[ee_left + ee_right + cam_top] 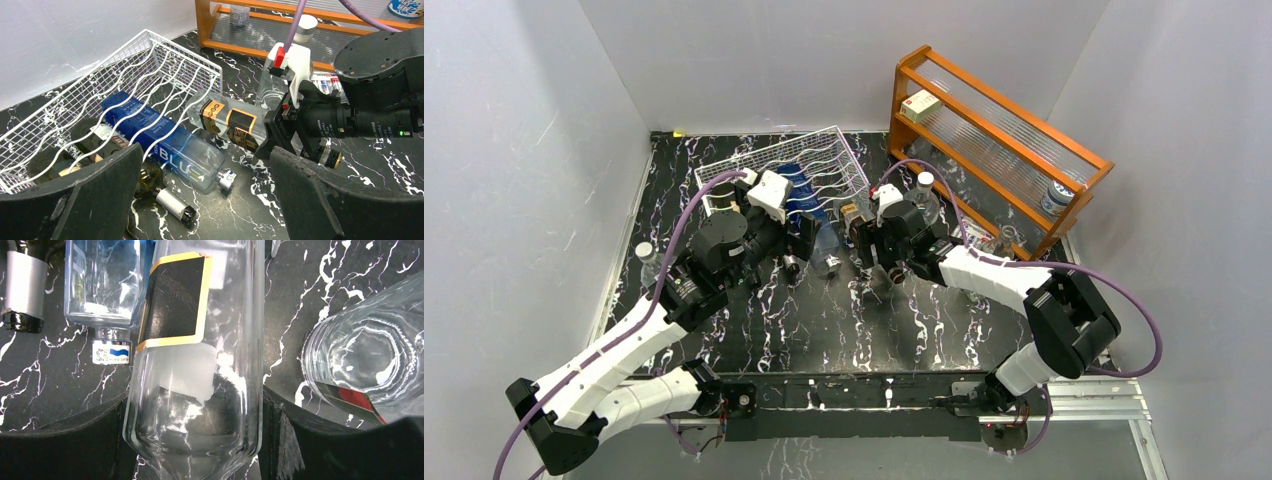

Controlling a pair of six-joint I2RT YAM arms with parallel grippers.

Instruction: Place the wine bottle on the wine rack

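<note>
Wine bottle [195,340]: clear, black-and-gold label, clamped between the fingers of the right pincer [195,440]; its far end reaches past the tips to the front edge of the rack [60,107].
Left pincer [206,170]: fingers wide apart, holding nothing; rack just ahead.
Table [904,330]: black marble, white veins.
Room: plain white walls [754,60]; orange shelf [999,140] beyond the right pincer.

Left claw [206,155] spread wide; right claw [192,427] clamped.
</note>
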